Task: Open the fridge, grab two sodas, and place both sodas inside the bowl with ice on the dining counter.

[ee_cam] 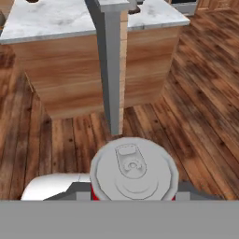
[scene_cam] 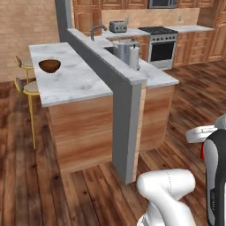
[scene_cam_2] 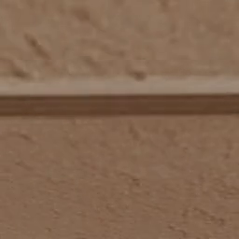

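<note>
A simulated kitchen with a wood floor. In the hand view, a red soda can [ee_cam: 134,172] with a silver top and pull tab sits at six o'clock, its lid facing the camera, held between the fingers of the gripper [ee_cam: 134,196]; a grey finger [ee_cam: 79,191] presses each side of its red wall, so the jaws stand wide, closed on the can.

In the left base view, the dining counter [scene_cam: 75,81], a white-grey marble slab on a wooden base, lies at about ten o'clock. The dark wooden bowl [scene_cam: 49,65] rests on its far left part, well apart from the can. Whether ice lies inside is too small to tell.

The can is probably light, rigid but thin-walled, with a smooth, slippery side. A grip across the middle of its round wall, as now, looks soundest; squeezing hard could dent it.
</note>
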Robot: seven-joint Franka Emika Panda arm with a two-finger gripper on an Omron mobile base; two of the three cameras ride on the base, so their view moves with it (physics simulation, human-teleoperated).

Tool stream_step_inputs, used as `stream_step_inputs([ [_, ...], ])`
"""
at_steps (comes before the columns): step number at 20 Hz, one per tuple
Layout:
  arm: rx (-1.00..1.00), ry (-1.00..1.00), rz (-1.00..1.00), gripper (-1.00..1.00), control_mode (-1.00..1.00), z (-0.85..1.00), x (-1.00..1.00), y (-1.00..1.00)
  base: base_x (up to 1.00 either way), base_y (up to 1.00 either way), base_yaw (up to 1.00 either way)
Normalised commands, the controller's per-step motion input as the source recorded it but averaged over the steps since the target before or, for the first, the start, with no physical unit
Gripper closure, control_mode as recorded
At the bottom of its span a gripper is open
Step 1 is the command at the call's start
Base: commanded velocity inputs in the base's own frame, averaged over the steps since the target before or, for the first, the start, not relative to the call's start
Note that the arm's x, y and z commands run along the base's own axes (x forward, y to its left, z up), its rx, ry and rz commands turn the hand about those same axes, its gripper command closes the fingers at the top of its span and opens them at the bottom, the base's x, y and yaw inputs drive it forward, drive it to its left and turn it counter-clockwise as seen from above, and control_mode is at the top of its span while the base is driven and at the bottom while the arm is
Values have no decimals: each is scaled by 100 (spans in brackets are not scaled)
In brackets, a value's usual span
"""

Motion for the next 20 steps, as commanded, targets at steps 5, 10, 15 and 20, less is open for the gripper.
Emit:
stream_step_inputs([
  [5, 0, 0, 0, 100, 100, 0, 0, 0, 0, 100, -15],
  [10, 0, 0, 0, 100, 100, 0, 0, 0, 16, 100, -25],
  [15, 0, 0, 0, 100, 100, 0, 0, 0, 33, 100, -29],
  [20, 0, 0, 0, 100, 100, 0, 0, 0, 39, 100, -30],
])
